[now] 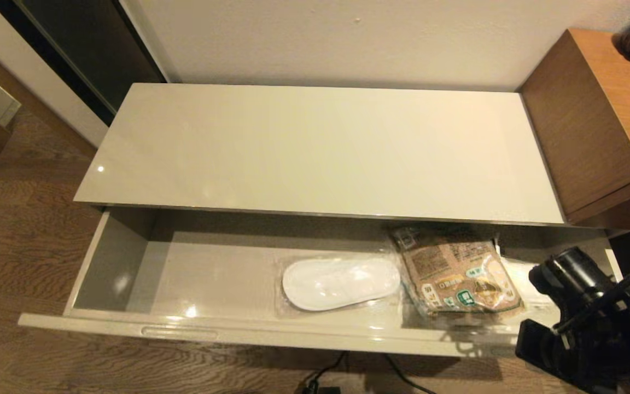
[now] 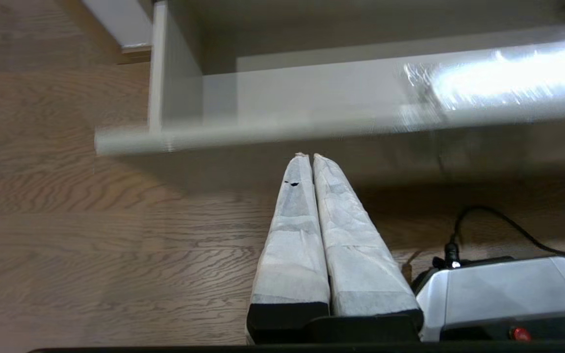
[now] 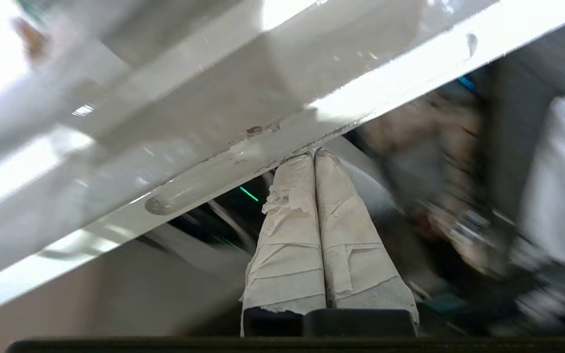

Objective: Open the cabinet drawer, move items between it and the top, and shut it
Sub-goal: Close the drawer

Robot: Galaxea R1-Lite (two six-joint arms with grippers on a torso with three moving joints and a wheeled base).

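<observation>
Right tool [image 3: 314, 153], its two paper-wrapped fingers pressed together on nothing, is sitting with its tips just at the lip of the cabinet drawer [image 1: 271, 335] front, near the right-hand handle slot [image 3: 174, 198]. Judging from this, the coming move is turning on that front panel: its long axis is running left to right across the robot, and the right arm is by far the nearer one. Left tool [image 2: 310, 157] is hanging closed over the wood floor [image 2: 91, 235], below the drawer's left end.

Inside the open drawer, the clear-wrapped white slippers [image 1: 341, 282] are lying about mid-length, long axis along the drawer. Just right of them the brown grain bag [image 1: 457, 273] is lying flat, green-edged labels facing up; the print is too small to read. Bare white drawer floor is showing beside it. The top [image 1: 320, 148] is carrying nothing.
</observation>
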